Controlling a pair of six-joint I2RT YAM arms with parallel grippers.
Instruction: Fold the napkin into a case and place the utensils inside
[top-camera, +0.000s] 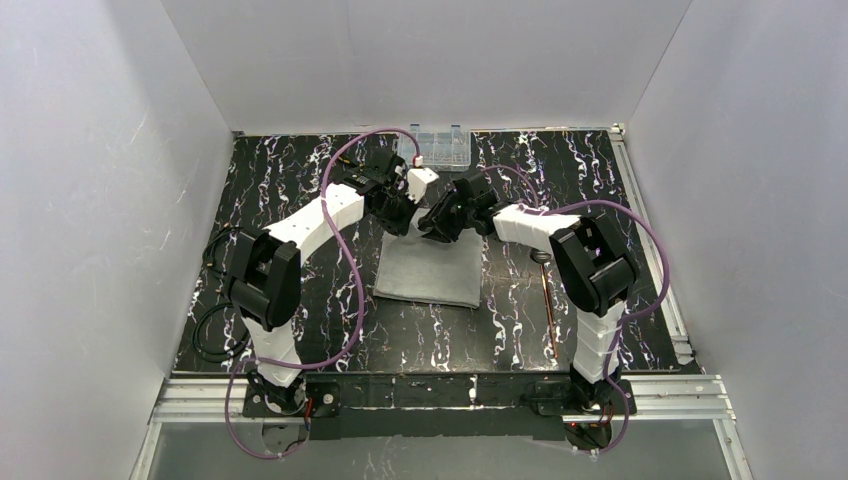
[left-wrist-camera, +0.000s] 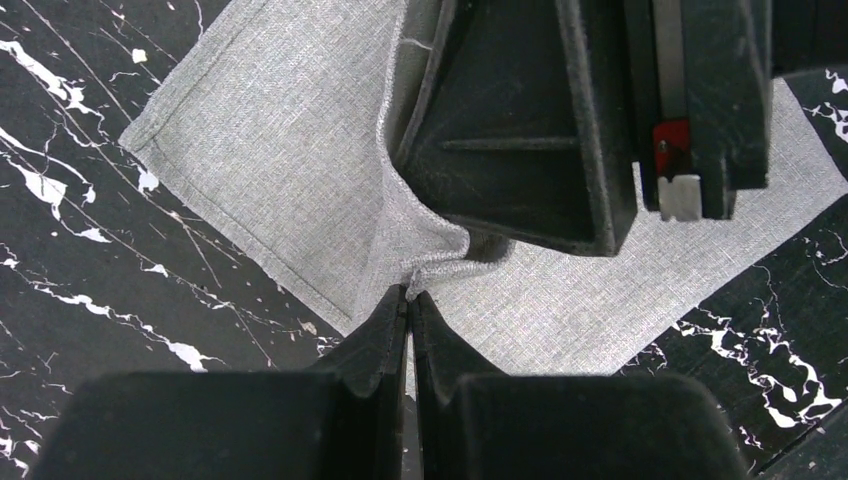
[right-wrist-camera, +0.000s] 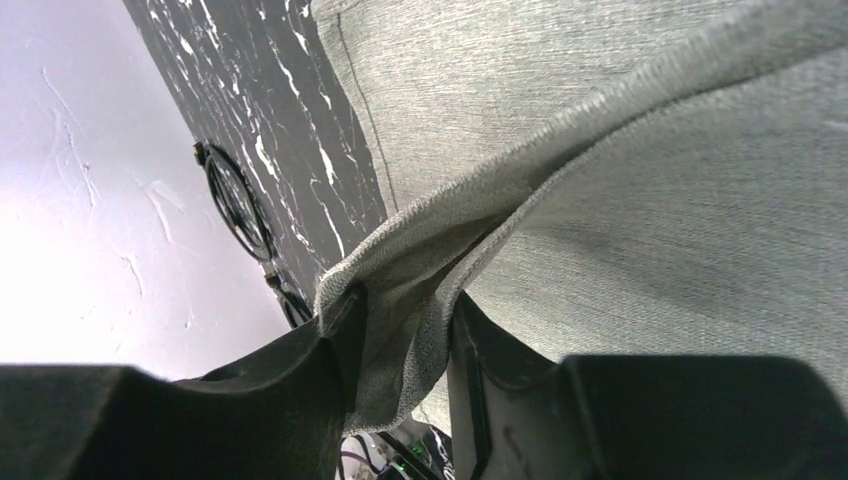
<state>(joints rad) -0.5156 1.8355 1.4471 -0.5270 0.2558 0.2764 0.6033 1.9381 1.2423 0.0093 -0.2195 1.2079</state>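
The light-grey napkin (top-camera: 430, 268) lies folded in the middle of the black marbled table, with its far edge lifted by both grippers. My left gripper (top-camera: 402, 222) is shut on a pinched ridge of the napkin (left-wrist-camera: 270, 150), its jaws (left-wrist-camera: 410, 292) pressed together on the cloth. My right gripper (top-camera: 434, 232) meets it from the right. A bunched fold of the napkin (right-wrist-camera: 650, 200) fills the gap between the right gripper's (right-wrist-camera: 405, 305) jaws, which touch it on both sides. The copper-brown utensils (top-camera: 546, 295) lie on the table to the right of the napkin, the spoon head (top-camera: 541, 257) pointing away.
A clear plastic compartment box (top-camera: 441, 148) stands at the far edge, just behind the grippers. Black cables (top-camera: 212, 330) coil at the left edge of the table. White walls close in three sides, and a metal rail (top-camera: 648, 235) runs along the right.
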